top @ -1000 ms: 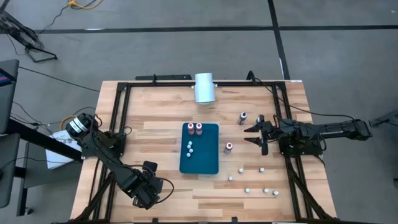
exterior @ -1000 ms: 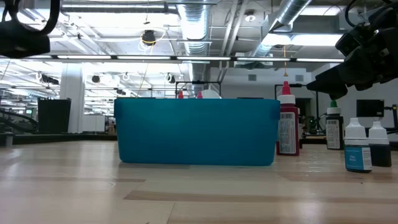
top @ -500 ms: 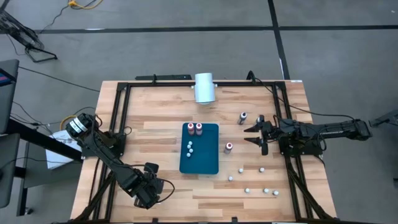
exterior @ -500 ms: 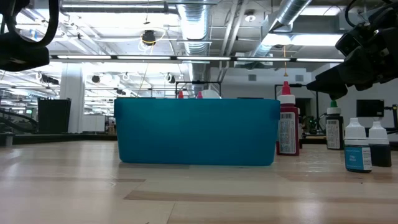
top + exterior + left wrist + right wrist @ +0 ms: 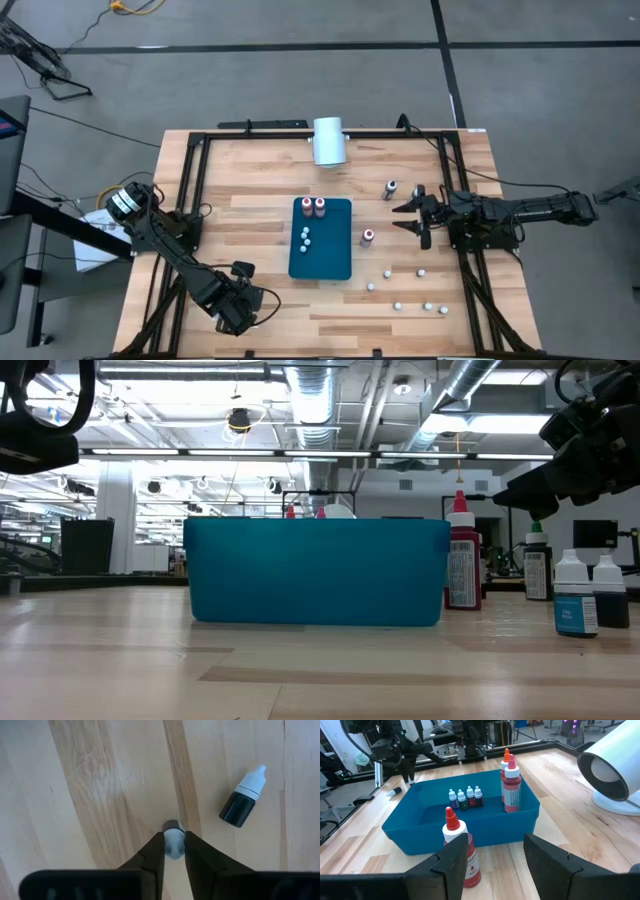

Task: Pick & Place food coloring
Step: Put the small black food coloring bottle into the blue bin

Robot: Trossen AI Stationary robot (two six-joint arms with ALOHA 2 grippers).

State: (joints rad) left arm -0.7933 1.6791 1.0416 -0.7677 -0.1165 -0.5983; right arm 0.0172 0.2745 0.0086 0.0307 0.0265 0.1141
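Left end effector (image 5: 174, 851) near worktop's (image 5: 260, 180) front-left corner, clamped on small food coloring bottle (image 5: 173, 831) for lifting. Another small dark bottle (image 5: 242, 797) lying just beside. Right end effector (image 5: 412, 220) spread apart, waiting near right edge. Blue bin (image 5: 322, 240) mid-worktop already holding several bottles.

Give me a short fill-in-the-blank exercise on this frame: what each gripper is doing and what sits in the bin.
1. The left gripper is shut on a small ____.
2. A dark bottle with a white cap lies on its ____ on the table nearby.
3. The two tall red bottles stand ____ the teal bin.
4. The right gripper is ____, holding nothing.

Missing words: bottle; side; inside; open
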